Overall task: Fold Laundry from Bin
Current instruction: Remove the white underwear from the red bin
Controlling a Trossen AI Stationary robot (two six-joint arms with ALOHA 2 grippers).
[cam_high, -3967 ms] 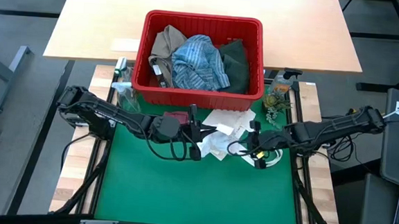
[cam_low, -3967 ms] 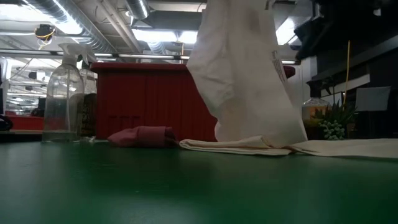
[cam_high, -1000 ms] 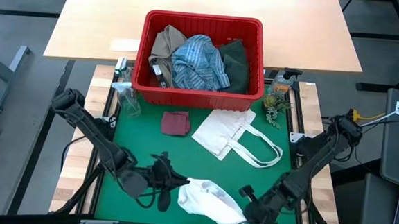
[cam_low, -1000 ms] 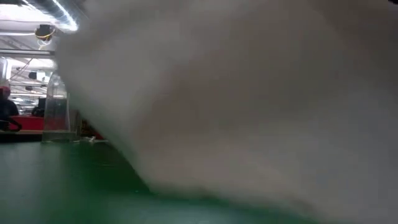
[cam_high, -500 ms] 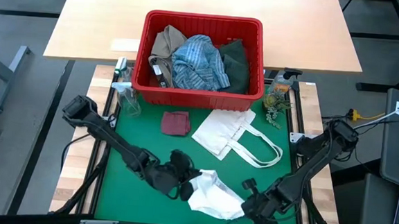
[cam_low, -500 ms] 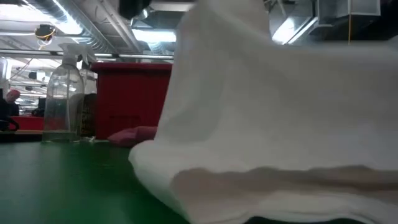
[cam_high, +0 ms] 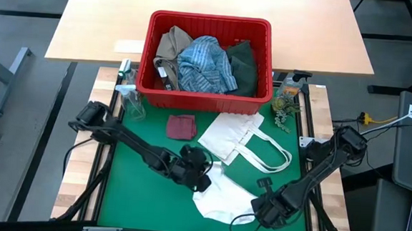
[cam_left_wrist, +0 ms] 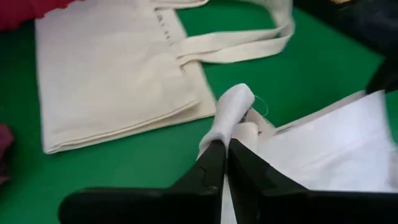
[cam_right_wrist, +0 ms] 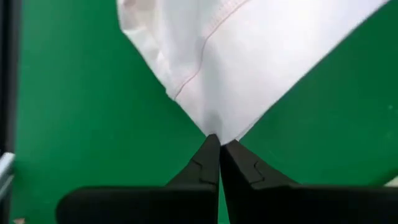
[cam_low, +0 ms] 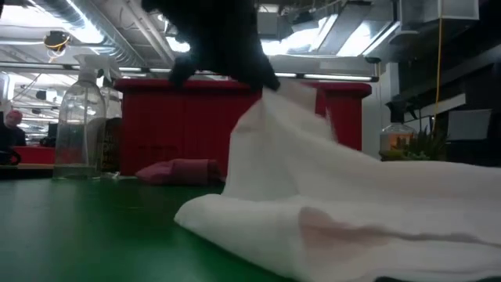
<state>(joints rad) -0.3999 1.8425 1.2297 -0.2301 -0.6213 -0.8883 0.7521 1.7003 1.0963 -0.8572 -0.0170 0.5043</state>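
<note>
A small white cloth lies spread on the green mat near the table's front edge, held by both grippers. My left gripper is shut on its far left end, beside the white tote bag. My right gripper is shut on its near right corner. The red bin stands at the far edge with a tan garment, the blue-white striped shirt and a dark green garment heaped inside. A small maroon cloth rests flat on the mat before the bin. My left gripper pinches a bunched-up end of the white cloth between its two fingers, slanting down from the table's left. That end is raised off the mat, and the cloth slopes down from it onto the mat. My right gripper pinches a corner of the white cloth between its two fingers, from above, pointing down. A stitched hem runs away from the hold. The cloth fans out from the fingers over the mat.
A clear spray bottle stands at the bin's left, and a small plant with a bottle at its right. The tote bag's loop handles lie just beyond the white cloth. Bare green mat lies to the near left.
My left gripper has gone down and toward the table's near side, tipping downward, still shut on the cloth. My right gripper has sunk and turned to point down. The white cloth, earlier a hanging bunch, has come down and spread out on the mat.
</note>
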